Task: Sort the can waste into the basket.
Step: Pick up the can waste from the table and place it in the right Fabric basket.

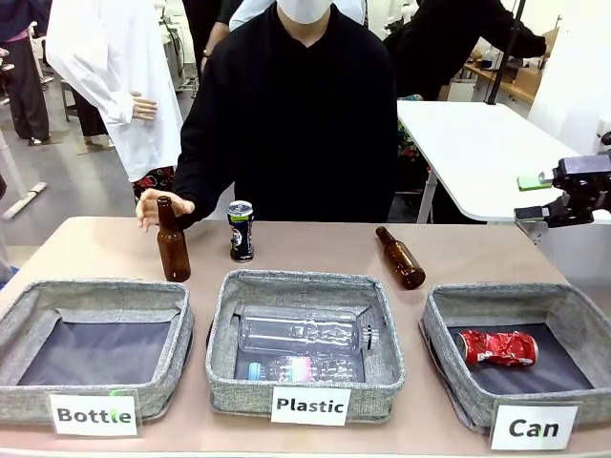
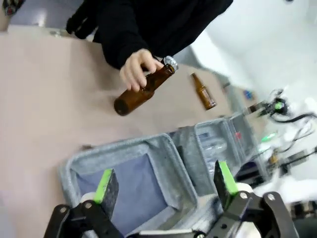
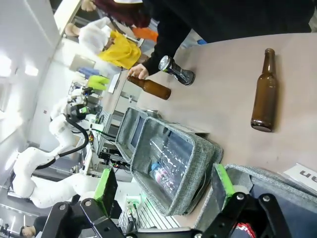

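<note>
A black can with a silver top stands upright at the table's far middle, also seen in the right wrist view. A red dented can lies inside the grey basket labelled "Can" at the right. My left gripper hangs open off to the side of the basket labelled "Bottle", with nothing between its fingers. My right gripper is open at the far right. The right arm's black end sits at the picture's right edge.
A person's hand grips the neck of an upright brown bottle at the far left. Another brown bottle lies on the table at the far right. The "Plastic" basket holds clear bottles. The "Bottle" basket is empty.
</note>
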Robot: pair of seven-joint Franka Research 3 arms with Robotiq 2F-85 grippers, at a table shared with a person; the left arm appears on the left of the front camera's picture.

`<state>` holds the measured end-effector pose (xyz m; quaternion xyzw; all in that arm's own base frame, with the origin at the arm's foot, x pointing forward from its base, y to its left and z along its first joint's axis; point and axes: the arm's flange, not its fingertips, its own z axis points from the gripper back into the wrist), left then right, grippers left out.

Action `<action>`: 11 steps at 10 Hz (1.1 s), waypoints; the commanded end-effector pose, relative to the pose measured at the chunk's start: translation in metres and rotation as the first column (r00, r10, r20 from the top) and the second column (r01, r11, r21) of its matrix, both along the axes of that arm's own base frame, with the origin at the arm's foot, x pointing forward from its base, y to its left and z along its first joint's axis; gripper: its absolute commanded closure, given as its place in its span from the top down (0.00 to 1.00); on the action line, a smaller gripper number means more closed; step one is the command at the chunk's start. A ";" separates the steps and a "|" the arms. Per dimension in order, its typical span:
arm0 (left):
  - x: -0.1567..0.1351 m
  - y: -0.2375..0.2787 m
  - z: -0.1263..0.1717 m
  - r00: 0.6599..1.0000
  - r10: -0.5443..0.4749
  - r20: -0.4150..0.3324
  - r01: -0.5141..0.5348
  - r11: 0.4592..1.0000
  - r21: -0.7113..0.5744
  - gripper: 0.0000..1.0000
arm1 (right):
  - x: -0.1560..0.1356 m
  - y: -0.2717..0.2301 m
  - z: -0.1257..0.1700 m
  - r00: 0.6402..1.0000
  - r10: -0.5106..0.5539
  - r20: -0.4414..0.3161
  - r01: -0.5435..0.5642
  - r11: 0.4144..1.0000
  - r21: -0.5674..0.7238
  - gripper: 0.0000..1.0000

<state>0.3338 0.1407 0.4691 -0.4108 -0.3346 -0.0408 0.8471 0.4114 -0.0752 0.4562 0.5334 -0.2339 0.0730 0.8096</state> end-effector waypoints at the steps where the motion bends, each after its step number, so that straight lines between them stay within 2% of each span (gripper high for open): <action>1: 0.052 -0.050 -0.001 0.999 0.036 0.022 -0.040 0.976 0.216 1.00 | -0.002 -0.001 0.001 1.000 0.008 0.011 -0.008 1.000 -0.005 1.00; 3: 0.096 -0.060 -0.022 0.997 0.032 -0.076 -0.015 0.977 0.214 1.00 | -0.002 -0.001 0.001 1.000 0.008 0.011 -0.008 1.000 -0.005 1.00; 4: 0.086 -0.040 -0.015 0.995 -0.015 -0.097 0.027 0.992 0.124 1.00 | -0.002 -0.001 0.001 1.000 0.008 0.011 -0.008 1.000 -0.005 1.00; 5: 0.059 -0.001 0.006 0.999 -0.001 -0.036 0.001 1.000 0.019 1.00 | -0.002 -0.001 0.001 1.000 0.008 0.011 -0.008 1.000 -0.005 1.00; 6: 0.018 0.045 0.026 0.999 -0.023 0.044 0.027 0.994 -0.110 1.00 | -0.002 -0.001 0.001 1.000 0.008 0.011 -0.008 1.000 -0.005 1.00; 7: -0.028 0.086 0.033 0.993 -0.052 0.107 0.075 0.974 -0.215 1.00 | -0.002 -0.001 0.001 1.000 0.008 0.011 -0.008 1.000 -0.005 1.00; 9: -0.076 0.120 0.016 0.992 -0.036 0.122 0.067 0.963 -0.262 1.00 | -0.002 -0.001 0.001 1.000 0.008 0.011 -0.008 1.000 -0.005 1.00; 11: -0.104 0.127 -0.003 0.979 -0.161 0.126 0.186 0.956 -0.228 1.00 | -0.002 -0.001 0.001 1.000 0.008 0.011 -0.008 1.000 -0.005 1.00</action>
